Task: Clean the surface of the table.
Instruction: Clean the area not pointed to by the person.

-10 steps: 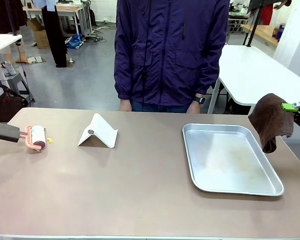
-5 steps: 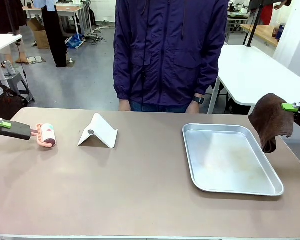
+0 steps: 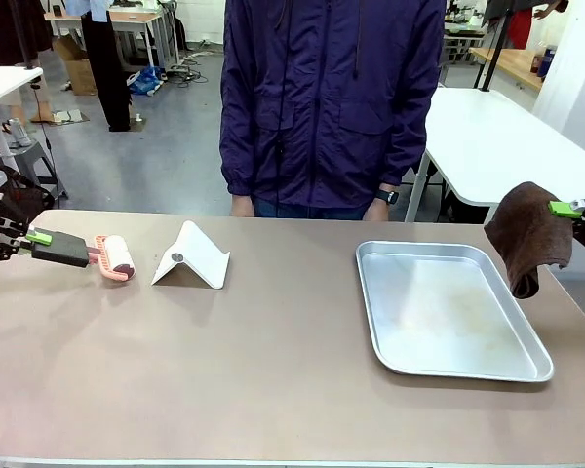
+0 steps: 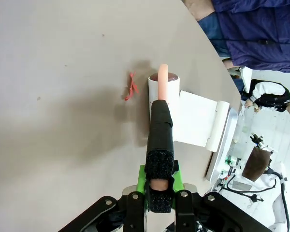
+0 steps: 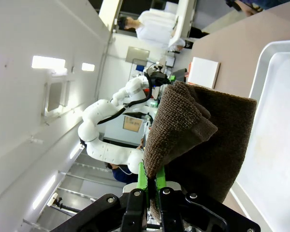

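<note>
Taupe, matte and smooth, the table [image 3: 273,390] fills the lower half of the frame, pale-edged at the bottom. A silver tray [image 3: 468,373] sits at right, a white folded card [image 3: 193,256] left of centre, with grey workshop floor behind. At far left the left gripper [image 3: 37,237] clamps a roller [image 3: 117,257] whose head touches the tabletop. At the right edge the right gripper [image 3: 567,208] pinches a brown cloth [image 3: 528,237] hanging below it.

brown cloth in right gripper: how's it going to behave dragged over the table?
Probably floppy: the brown cloth droops in folds below the right gripper, pinched at one edge. Likely light, since that small pinch carries it all. Its nubby weave suggests it would grip the table and may bunch rather than slide.
</note>
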`<state>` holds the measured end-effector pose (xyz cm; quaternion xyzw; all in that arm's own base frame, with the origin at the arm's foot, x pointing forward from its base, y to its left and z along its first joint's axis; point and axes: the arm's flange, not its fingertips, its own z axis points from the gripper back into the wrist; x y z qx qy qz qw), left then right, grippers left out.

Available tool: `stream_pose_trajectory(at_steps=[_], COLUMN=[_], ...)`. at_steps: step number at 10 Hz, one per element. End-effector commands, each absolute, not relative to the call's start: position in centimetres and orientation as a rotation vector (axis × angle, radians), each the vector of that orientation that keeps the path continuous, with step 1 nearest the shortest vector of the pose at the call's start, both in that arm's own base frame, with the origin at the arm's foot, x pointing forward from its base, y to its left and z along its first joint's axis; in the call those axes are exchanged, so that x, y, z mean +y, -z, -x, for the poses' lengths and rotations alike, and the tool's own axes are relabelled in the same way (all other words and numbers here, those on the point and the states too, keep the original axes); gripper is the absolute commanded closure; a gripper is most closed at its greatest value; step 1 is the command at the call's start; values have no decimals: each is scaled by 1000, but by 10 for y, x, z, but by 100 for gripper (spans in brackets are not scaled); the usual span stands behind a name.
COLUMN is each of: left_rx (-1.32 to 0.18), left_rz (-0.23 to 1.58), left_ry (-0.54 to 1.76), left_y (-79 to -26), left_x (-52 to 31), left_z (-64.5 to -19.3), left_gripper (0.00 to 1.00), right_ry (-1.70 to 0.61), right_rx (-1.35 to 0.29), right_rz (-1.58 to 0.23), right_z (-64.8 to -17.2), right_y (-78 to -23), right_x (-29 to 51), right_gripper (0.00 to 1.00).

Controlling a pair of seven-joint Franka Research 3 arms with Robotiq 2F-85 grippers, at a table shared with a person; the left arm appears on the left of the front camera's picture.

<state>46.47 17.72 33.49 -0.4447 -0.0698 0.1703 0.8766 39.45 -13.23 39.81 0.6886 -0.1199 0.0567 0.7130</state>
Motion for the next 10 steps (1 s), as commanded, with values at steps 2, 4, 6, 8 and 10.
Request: stream_pose_trajectory(at_steps=[2,4,6,8,10], left_rx=[-193,-217,-226,-226,-239], left_rz=[986,1068,1152,1123,1101], left_ry=[-317,-265,-198,-184,-163], left_y=[-346,-372,-402,-407,-407], left_x=[180,190,211,240,286], left_z=[-451,-432,-396,-365,-335], left_gripper=[98,98,98,98,98], right_ry=[-148,-148,-148,-148,-148], right_rx=[-283,-283,-283,-283,-283], right_rz=[-1542,-1542,-1542,-1542,-1542], right_z=[-395,-395,-395,-395,-395], right_y=[-400,-400,-400,-400,-400], right_x=[-132,-132,-132,-132,-132], right_gripper=[93,93,93,93,93])
